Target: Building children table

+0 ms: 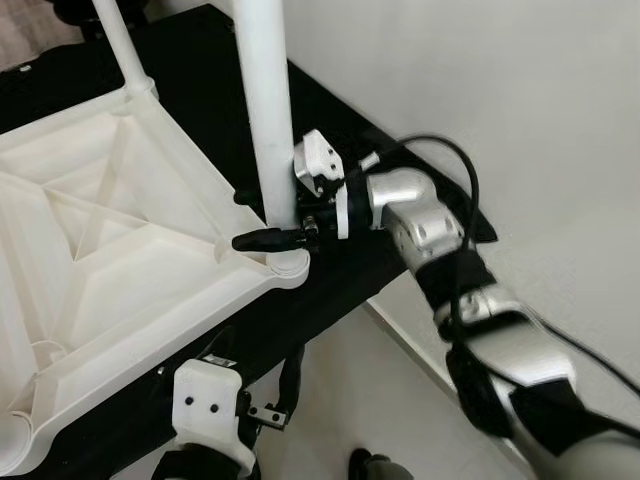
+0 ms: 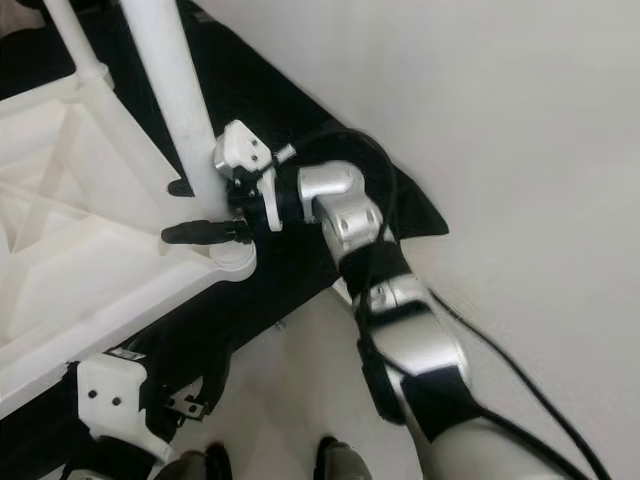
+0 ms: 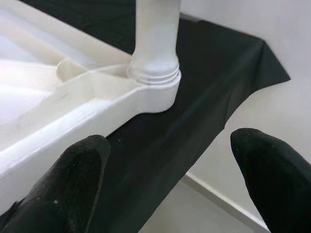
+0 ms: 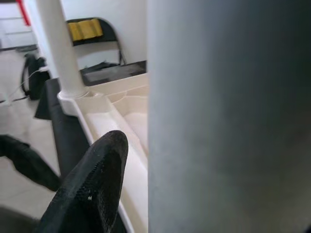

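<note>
a white plastic tabletop (image 1: pixel 110 260) is laid upside down on a surface covered with a black cloth (image 1: pixel 330 270), its ribbed underside facing up. three legs are seen standing in corner sockets: a near leg (image 1: pixel 268 110) at about 12 o'clock in the left eye view, a far leg (image 1: pixel 122 45) towards 11 o'clock, and a third at the near left corner, seen in the right wrist view. the near leg's base is seated in its corner socket (image 3: pixel 154 90), with thread rings still showing above the socket rim, so it is judged not fully screwed home.

the right gripper (image 1: pixel 262 220) is placed around the lower part of the near leg, just above the socket; one black finger (image 1: pixel 262 240) lies across the front of the leg and the other passes behind it, so the leg is held between them. in the right wrist view the leg fills the frame beside one finger (image 4: pixel 90 194).

the left gripper (image 3: pixel 170 179) is held low at about 6 o'clock, below the edge of the cloth, its fingers spread wide with nothing between them, pointed up at the same socket.

roughly half of the assembly is judged done: three legs are in place, the near one probably still to be tightened. the other corner is out of frame, so whether a fourth leg is fitted cannot be told; turning the table upright is left.
</note>
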Motion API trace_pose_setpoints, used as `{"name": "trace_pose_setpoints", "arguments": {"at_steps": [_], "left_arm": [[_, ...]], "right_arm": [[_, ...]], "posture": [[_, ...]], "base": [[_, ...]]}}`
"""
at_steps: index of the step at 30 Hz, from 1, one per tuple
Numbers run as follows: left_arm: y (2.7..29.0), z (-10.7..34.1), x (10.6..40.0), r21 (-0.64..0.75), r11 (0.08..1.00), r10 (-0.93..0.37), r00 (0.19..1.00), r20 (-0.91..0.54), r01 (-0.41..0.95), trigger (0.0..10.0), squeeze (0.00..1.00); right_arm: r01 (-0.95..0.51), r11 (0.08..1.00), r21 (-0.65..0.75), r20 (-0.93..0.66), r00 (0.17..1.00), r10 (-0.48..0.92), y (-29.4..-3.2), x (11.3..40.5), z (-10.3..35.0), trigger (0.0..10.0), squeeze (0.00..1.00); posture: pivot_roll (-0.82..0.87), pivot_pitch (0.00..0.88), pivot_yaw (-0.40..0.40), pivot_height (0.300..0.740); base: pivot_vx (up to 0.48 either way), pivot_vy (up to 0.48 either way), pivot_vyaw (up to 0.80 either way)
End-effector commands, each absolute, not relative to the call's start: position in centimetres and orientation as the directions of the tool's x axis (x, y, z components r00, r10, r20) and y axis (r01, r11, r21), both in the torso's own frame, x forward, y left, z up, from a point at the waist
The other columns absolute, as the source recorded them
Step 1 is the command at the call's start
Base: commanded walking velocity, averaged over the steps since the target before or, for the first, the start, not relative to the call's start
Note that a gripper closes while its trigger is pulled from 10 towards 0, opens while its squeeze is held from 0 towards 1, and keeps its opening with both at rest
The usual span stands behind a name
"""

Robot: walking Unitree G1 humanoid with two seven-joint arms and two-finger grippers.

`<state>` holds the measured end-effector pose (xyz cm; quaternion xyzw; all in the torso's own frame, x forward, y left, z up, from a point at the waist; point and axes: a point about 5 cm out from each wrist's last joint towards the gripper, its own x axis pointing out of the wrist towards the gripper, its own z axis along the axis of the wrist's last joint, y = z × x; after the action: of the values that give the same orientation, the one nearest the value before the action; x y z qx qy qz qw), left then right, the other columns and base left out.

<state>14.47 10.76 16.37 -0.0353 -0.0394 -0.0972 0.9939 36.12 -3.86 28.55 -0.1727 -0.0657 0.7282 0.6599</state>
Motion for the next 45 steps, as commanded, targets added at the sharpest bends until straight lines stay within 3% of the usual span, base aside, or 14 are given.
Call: {"name": "trace_pose_setpoints", "arguments": {"at_steps": [1,2,3,13,17,20,21,24,25,26,39,40,44,45], "left_arm": [[10.5,16.2,14.0,-0.057,0.977,-0.201,0.978,0.062,0.205,10.0,0.0],[10.5,16.2,14.0,-0.057,0.977,-0.201,0.978,0.061,0.204,10.0,0.0],[10.5,16.2,14.0,-0.057,0.977,-0.201,0.978,0.06,0.204,10.0,0.0],[10.4,16.1,14.0,-0.06,0.977,-0.2,0.978,0.055,0.204,10.0,0.0],[10.3,16.1,14.2,-0.066,0.976,-0.205,0.977,0.056,0.208,10.0,0.0],[10.3,16.1,14.2,-0.067,0.975,-0.206,0.977,0.056,0.21,10.0,0.0],[10.3,16.0,14.3,-0.068,0.975,-0.208,0.977,0.057,0.211,10.0,0.0],[10.3,16.0,14.4,-0.068,0.975,-0.209,0.976,0.057,0.212,10.0,0.0],[10.4,16.0,14.5,-0.069,0.975,-0.21,0.976,0.058,0.213,10.0,0.0],[10.5,16.0,14.6,-0.069,0.974,-0.211,0.976,0.061,0.215,10.0,0.0],[10.8,15.6,15.9,-0.056,0.979,-0.194,0.978,0.081,0.198,10.0,0.0],[10.8,15.7,16.0,-0.055,0.98,-0.189,0.978,0.084,0.194,10.0,0.0],[10.8,15.7,16.0,-0.056,0.98,-0.188,0.979,0.085,0.193,10.0,0.0],[10.7,15.7,16.0,-0.057,0.979,-0.188,0.978,0.086,0.193,10.0,0.0]], "right_arm": [[-0.93,-0.176,-0.324,-0.19,-0.119,0.975,-3.4,36.0,28.6,10.0,0.0],[-0.928,-0.189,-0.321,-0.197,-0.13,0.972,-3.5,36.1,28.6,9.8,0.0],[-0.926,-0.2,-0.321,-0.202,-0.139,0.969,-3.6,36.1,28.7,0.0,0.0],[-0.917,-0.262,-0.299,-0.188,-0.213,0.959,-3.8,35.9,29.0,0.0,0.0],[-0.943,0.014,-0.333,-0.061,0.036,0.998,-3.9,36.8,27.9,0.0,0.0],[-0.95,0.102,-0.296,-0.006,0.108,0.994,-4.0,37.0,27.6,0.0,0.0],[-0.937,0.242,-0.253,0.047,0.238,0.97,-4.1,37.1,26.6,0.0,0.0],[-0.917,0.331,-0.222,0.075,0.322,0.944,-4.2,37.1,26.0,0.0,0.0],[-0.736,0.644,-0.21,0.06,0.648,0.76,-5.3,37.4,24.1,0.0,0.0],[-0.631,0.75,-0.2,0.067,0.755,0.653,-5.0,35.4,22.1,0.0,0.0],[-0.699,0.711,-0.075,0.065,0.708,0.703,-0.2,32.9,20.4,0.0,0.0],[-0.72,0.689,-0.082,0.065,0.686,0.724,0.1,33.1,21.0,10.0,0.0],[-0.761,0.643,-0.09,0.089,0.637,0.766,0.4,33.1,22.0,10.0,0.0],[-0.787,0.609,-0.1,0.104,0.6,0.793,0.4,33.0,22.6,10.0,0.46]], "posture": [[0.12,0.318,-0.027,0.74],[0.11,0.32,-0.029,0.74],[0.11,0.32,-0.03,0.74],[0.07,0.314,-0.029,0.74],[0.05,0.308,-0.028,0.74],[0.04,0.308,-0.024,0.74],[0.03,0.306,-0.023,0.74],[0.02,0.306,-0.024,0.74],[0.0,0.302,-0.024,0.74],[-0.01,0.294,-0.014,0.74],[-0.01,0.234,-0.023,0.74],[-0.01,0.232,-0.025,0.74],[-0.01,0.232,-0.028,0.74],[0.0,0.234,-0.029,0.74]], "base": [[0.0,0.0,0.0],[0.0,0.0,0.0],[0.0,0.0,0.0],[0.0,0.0,0.0],[0.0,0.0,0.0],[0.0,0.0,0.0],[0.0,0.0,0.0],[0.0,0.0,0.0],[0.0,0.0,0.0],[0.0,0.0,0.0],[0.0,0.0,0.0],[0.0,0.0,0.0],[0.0,0.0,0.0],[0.0,0.0,0.0]]}}
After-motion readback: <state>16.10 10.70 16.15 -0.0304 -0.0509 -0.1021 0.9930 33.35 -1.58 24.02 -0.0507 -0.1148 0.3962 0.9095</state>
